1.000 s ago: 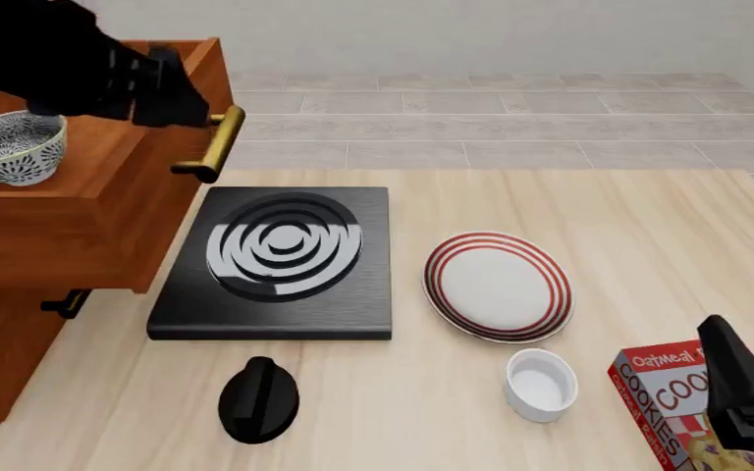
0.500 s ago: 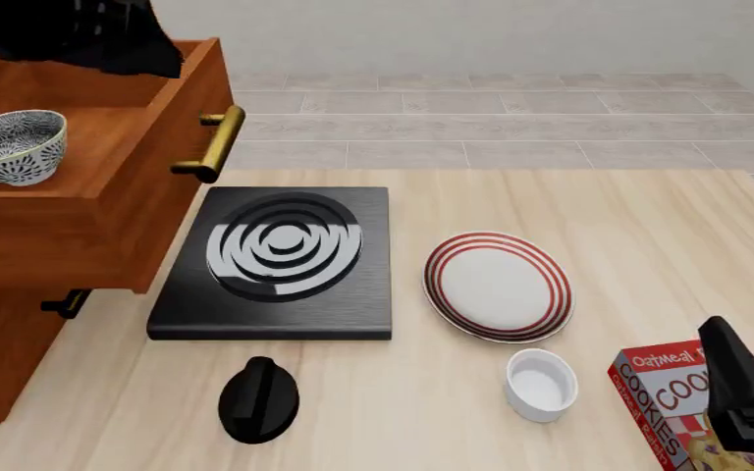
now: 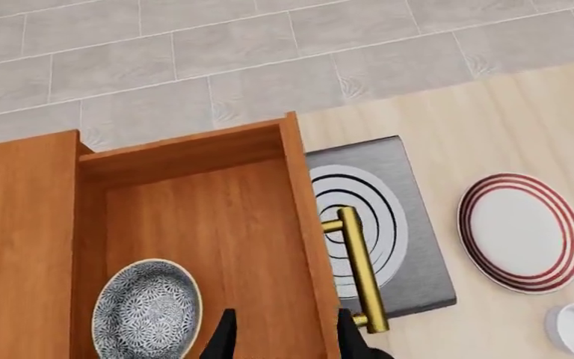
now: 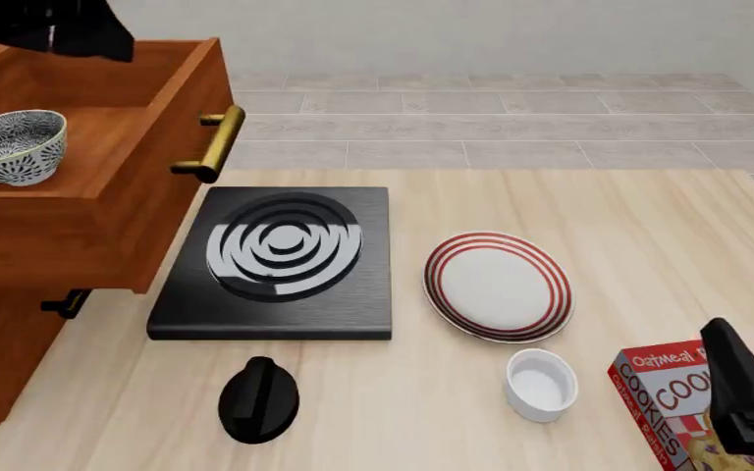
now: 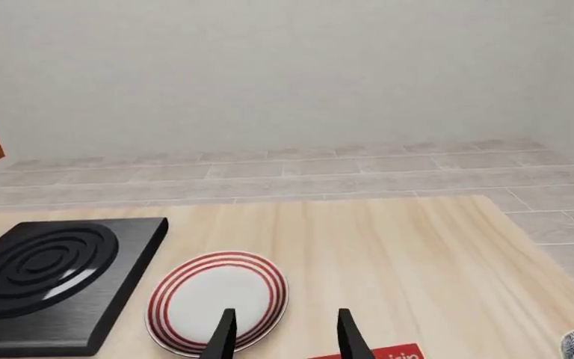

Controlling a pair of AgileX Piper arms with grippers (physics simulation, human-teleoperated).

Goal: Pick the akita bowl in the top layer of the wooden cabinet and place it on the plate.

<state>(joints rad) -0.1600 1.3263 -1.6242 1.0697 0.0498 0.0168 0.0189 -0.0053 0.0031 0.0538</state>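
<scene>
Wooden cabinet (image 4: 11, 334) and top layer (image 4: 102, 211): reddish-brown wood, smooth satin finish; handle (image 4: 216, 143) polished brass-look metal. Akita bowl (image 4: 11, 147): glazed ceramic, speckled blue-black on white, pale inside. Plate (image 4: 498, 286): glossy white ceramic with red rings. Ramekin (image 4: 540, 384): plain white glazed. Stove slab (image 4: 272, 263): brushed black, matt, with shiny ringed centre. Table (image 4: 639, 245): pale light-grain wood, matt. Cookie box (image 4: 672, 397): printed cardboard. Floor (image 3: 217, 67): grey stone tiles, matt.

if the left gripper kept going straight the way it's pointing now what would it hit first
Probably the top layer: its front wall or floor lies between the fingers, with the akita bowl just beside that line. Depth is unclear.
</scene>
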